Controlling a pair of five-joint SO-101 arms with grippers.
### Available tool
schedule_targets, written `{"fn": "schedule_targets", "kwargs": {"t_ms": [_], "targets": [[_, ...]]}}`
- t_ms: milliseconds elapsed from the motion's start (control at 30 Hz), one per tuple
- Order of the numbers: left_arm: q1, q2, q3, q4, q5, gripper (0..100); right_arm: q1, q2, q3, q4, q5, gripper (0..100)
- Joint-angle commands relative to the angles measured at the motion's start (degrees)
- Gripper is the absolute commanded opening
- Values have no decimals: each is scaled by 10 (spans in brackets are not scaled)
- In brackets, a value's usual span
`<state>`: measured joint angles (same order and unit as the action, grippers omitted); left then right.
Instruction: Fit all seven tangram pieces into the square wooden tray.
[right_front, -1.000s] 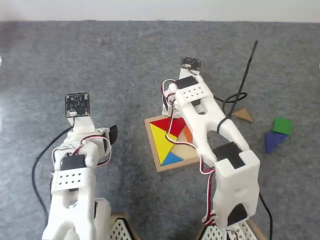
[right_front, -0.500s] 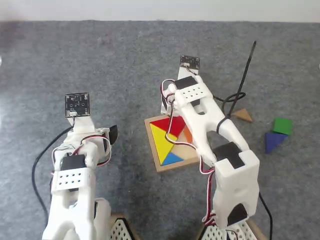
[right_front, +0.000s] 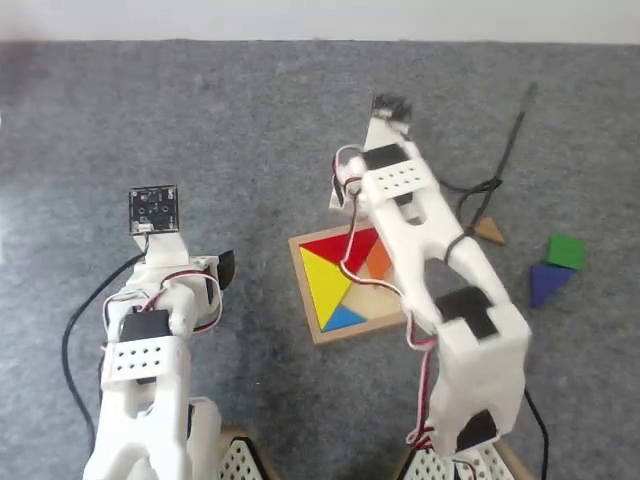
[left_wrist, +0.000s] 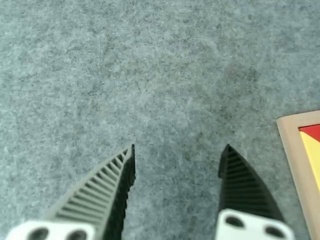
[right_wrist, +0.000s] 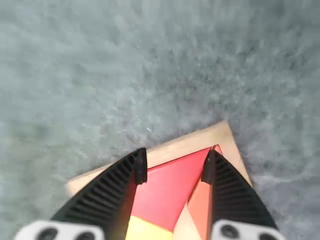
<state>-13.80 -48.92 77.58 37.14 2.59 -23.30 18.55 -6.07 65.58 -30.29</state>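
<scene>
The square wooden tray (right_front: 309, 292) lies at mid-table and holds a red triangle (right_front: 345, 247), a yellow triangle (right_front: 322, 280), a small blue triangle (right_front: 343, 318) and an orange piece (right_front: 378, 262). Off to its right on the carpet lie a tan triangle (right_front: 488, 231), a green square (right_front: 565, 251) and a dark blue triangle (right_front: 548, 281). My right arm (right_front: 400, 190) stretches over the tray. The right gripper (right_wrist: 175, 157) is open above the tray's far rim (right_wrist: 170, 146) and the red triangle (right_wrist: 167, 187), holding nothing. My left gripper (left_wrist: 179, 150) is open over bare carpet left of the tray (left_wrist: 290, 135).
A black cable (right_front: 503, 150) runs across the carpet behind the tan triangle. Grey carpet covers the whole table, with free room at the left and the back. Both arm bases stand at the near edge.
My right arm has swung away toward the table's back and slightly right, its gripper now at the tray's far rim. The left arm has kept still.
</scene>
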Motion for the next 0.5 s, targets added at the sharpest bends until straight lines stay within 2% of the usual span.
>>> {"fn": "schedule_targets", "kwargs": {"t_ms": [0, 67, 267, 333, 467], "targets": [[-4, -8, -3, 1, -7, 269, 35, -139, -20, 45, 17, 191], [-4, -8, -3, 1, -7, 269, 62, -207, -20, 83, 25, 191], [-4, -5, -2, 1, -7, 269, 160, -420, 34, 145, 132, 191], [-4, -4, -2, 1, -7, 269, 182, -476, 114, 143, 220, 191], [-3, -4, -1, 2, -7, 269, 228, -539, 314, 100, 462, 191]]}}
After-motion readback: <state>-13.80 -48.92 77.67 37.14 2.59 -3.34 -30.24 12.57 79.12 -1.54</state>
